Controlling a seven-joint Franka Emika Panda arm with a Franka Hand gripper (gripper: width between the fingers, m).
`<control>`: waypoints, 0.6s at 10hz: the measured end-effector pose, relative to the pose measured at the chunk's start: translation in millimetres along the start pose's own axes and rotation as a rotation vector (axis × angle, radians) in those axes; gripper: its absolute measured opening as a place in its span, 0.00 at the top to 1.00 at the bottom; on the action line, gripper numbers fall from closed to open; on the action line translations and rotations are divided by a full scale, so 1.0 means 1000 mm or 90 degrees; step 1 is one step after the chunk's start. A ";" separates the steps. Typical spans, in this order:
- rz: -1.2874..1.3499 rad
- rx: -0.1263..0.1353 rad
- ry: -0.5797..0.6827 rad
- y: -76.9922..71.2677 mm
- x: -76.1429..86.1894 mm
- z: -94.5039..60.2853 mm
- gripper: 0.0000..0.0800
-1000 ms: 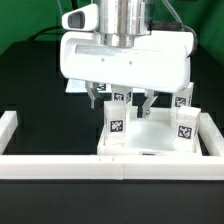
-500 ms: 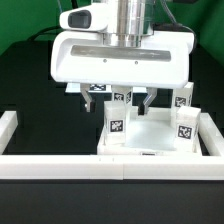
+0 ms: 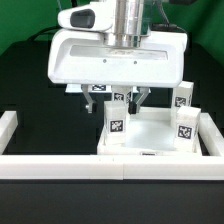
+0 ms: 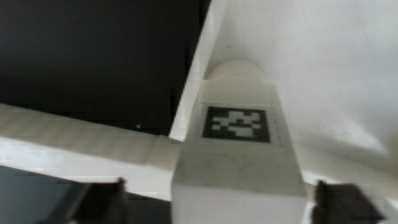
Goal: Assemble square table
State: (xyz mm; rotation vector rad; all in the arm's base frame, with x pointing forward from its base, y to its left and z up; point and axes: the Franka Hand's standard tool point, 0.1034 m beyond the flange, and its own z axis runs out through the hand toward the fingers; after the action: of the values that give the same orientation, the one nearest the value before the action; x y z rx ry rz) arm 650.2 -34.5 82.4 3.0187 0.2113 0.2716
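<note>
Your gripper [image 3: 118, 98] hangs over the table top [image 3: 150, 132] with a tagged leg [image 4: 235, 135] between its fingers; they do not grip it yet.

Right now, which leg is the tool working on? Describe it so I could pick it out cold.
Find the square table top lying upside down against the white border rail at the front. Four tagged legs show standing on it; the one in question is the front-left leg directly beneath the tool. Unlike the other three legs, it stands between the tool's fingers.
</note>
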 end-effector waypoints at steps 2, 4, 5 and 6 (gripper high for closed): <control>0.016 0.000 0.003 0.000 0.002 -0.001 0.63; 0.066 0.001 0.004 0.000 0.002 -0.001 0.63; 0.111 0.001 0.004 0.000 0.002 -0.001 0.63; 0.159 0.001 0.003 0.000 0.002 -0.001 0.63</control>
State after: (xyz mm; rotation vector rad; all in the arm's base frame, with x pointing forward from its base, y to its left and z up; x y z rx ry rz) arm 651.9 -34.2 84.0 3.0439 -0.1679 0.2993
